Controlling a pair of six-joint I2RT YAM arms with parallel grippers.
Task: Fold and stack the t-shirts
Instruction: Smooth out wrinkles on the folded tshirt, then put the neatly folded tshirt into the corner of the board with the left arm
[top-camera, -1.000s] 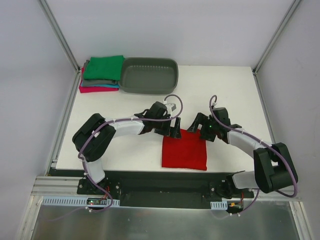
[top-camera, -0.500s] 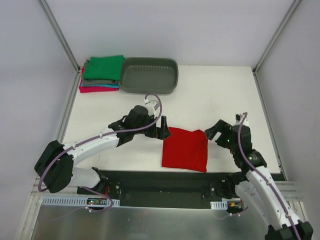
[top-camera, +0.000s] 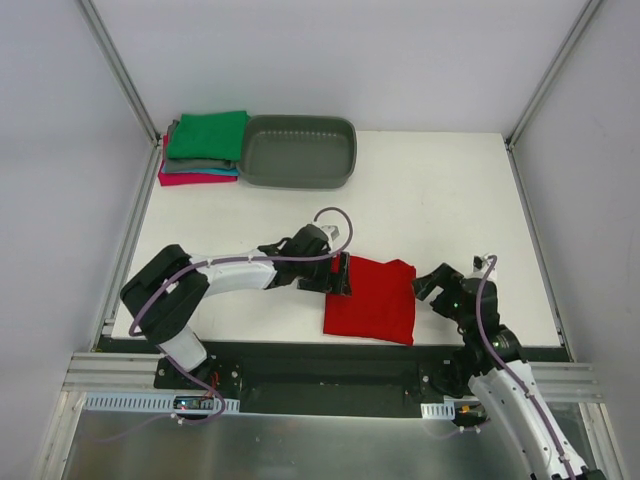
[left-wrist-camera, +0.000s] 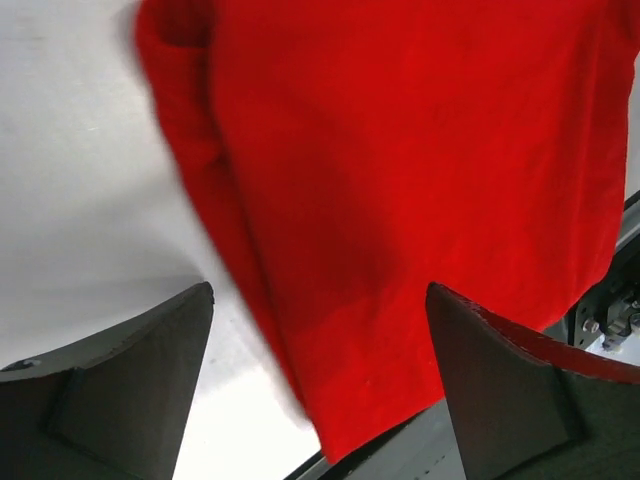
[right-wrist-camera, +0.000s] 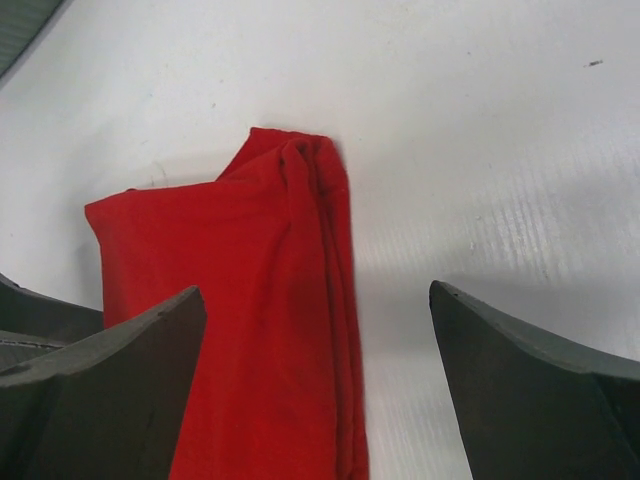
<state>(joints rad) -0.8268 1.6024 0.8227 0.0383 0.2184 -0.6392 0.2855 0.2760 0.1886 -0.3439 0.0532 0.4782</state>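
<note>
Two grippers, both with fingers spread wide, neither pinching anything. Red t-shirt lies folded to a rough rectangle on the white table, close to the near edge, between the arms. Left gripper is low at the shirt's far-left corner. Left wrist view shows the cloth running under the gap, with some bare table between it and the finger on the view's left. Right gripper sits just beside the shirt's right edge, pointed at it; cannot tell from above whether it touches. Right wrist view: the layered fold edge runs up between the fingers, with a bunched corner at the far end and bare table on the right side of the gap. Stack of folded t-shirts sits at the far-left table corner: green on top, then grey, teal, magenta at the bottom. Grey tub is right against the stack's right side, well apart from the red shirt.
</note>
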